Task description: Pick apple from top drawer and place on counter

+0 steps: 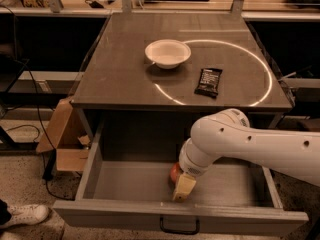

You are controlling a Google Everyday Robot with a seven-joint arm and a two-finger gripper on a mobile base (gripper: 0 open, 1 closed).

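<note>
The top drawer (130, 184) is pulled open below the counter (125, 79); its black handle (179, 228) shows on the front. My white arm reaches in from the right, down into the drawer. My gripper (182, 188) is low inside the drawer, right at the red apple (174, 173). Only a sliver of the apple shows to the left of the gripper's tan finger (184, 188). The arm hides the rest of the apple.
A white bowl (168, 53) and a dark snack packet (208, 81) lie on the counter, inside a thin white circle line. A cardboard box (65, 139) stands on the floor left of the cabinet. A shoe (22, 215) is at the bottom left.
</note>
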